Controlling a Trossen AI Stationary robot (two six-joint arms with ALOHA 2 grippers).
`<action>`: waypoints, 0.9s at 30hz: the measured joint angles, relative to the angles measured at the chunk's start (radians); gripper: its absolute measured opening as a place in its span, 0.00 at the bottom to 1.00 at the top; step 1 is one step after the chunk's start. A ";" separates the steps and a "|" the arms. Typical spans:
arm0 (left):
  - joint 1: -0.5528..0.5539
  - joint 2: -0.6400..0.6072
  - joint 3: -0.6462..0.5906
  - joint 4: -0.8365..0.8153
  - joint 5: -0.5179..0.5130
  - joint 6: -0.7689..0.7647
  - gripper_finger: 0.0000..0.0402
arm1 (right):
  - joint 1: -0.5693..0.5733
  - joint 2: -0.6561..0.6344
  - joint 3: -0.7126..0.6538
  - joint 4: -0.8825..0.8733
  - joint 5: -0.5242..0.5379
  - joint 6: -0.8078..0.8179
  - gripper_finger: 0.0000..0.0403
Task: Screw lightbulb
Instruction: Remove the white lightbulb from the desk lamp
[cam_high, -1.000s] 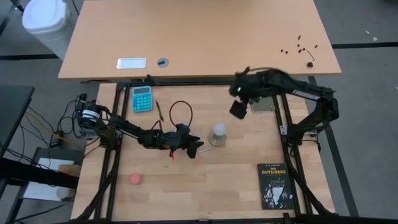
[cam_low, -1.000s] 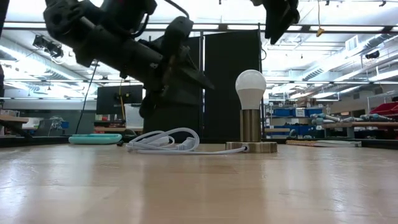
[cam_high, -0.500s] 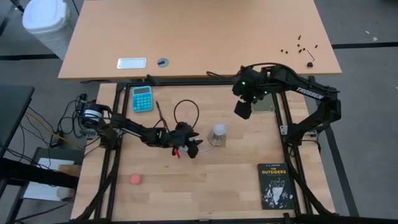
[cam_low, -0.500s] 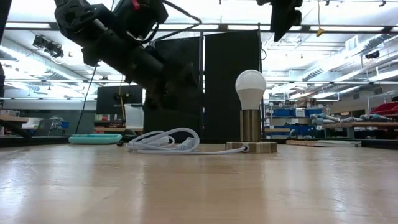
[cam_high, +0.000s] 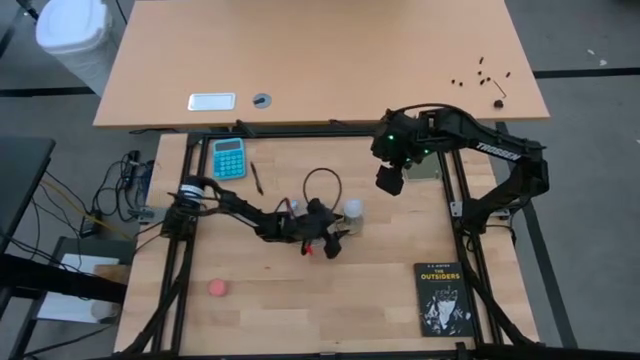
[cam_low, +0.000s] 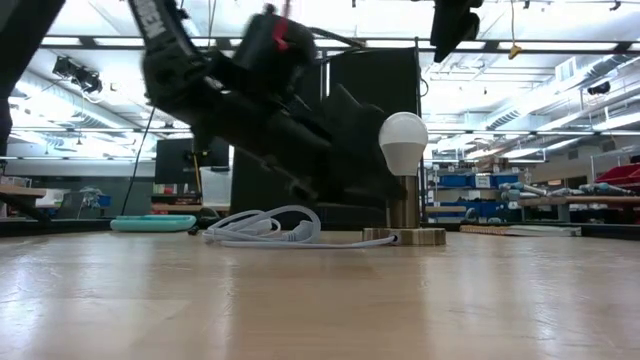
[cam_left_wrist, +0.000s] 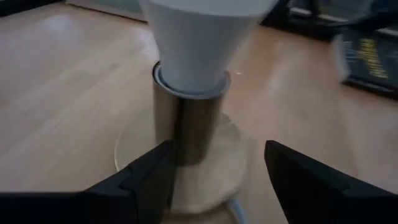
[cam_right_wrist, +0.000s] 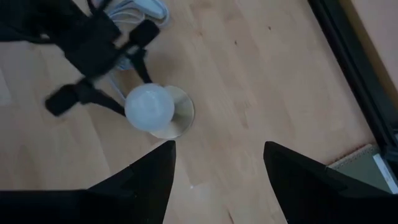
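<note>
Lightbulb (cam_low: 403, 142) is sitting upright in the metal socket (cam_left_wrist: 188, 121), round end up and screw end down, so its long axis is straight vertical. The socket stands on a round disc base (cam_low: 404, 236) around mid-table, with the white cord (cam_low: 262, 226) coiled next to it. Left gripper (cam_left_wrist: 214, 180) is right up at the socket, fingers (cam_left_wrist: 146, 180) spread wide either side of the metal sleeve, not touching it and not holding anything. Right gripper (cam_right_wrist: 217, 180) hangs up high over the table's far right part, fingers wide apart, empty, looking down on the bulb. A calculator (cam_high: 228, 158) and a book (cam_high: 442, 298) sit off to the sides.
</note>
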 joint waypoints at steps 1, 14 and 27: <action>0.002 0.017 0.026 -0.018 -0.013 0.000 0.64 | 0.003 0.000 -0.004 0.002 0.000 -0.003 0.63; 0.027 0.085 0.219 -0.204 -0.141 0.023 0.64 | 0.005 -0.068 -0.217 0.126 -0.081 -0.037 0.63; 0.038 0.085 0.217 -0.218 -0.138 0.003 0.56 | 0.013 -0.138 -0.402 0.205 -0.157 -0.027 0.63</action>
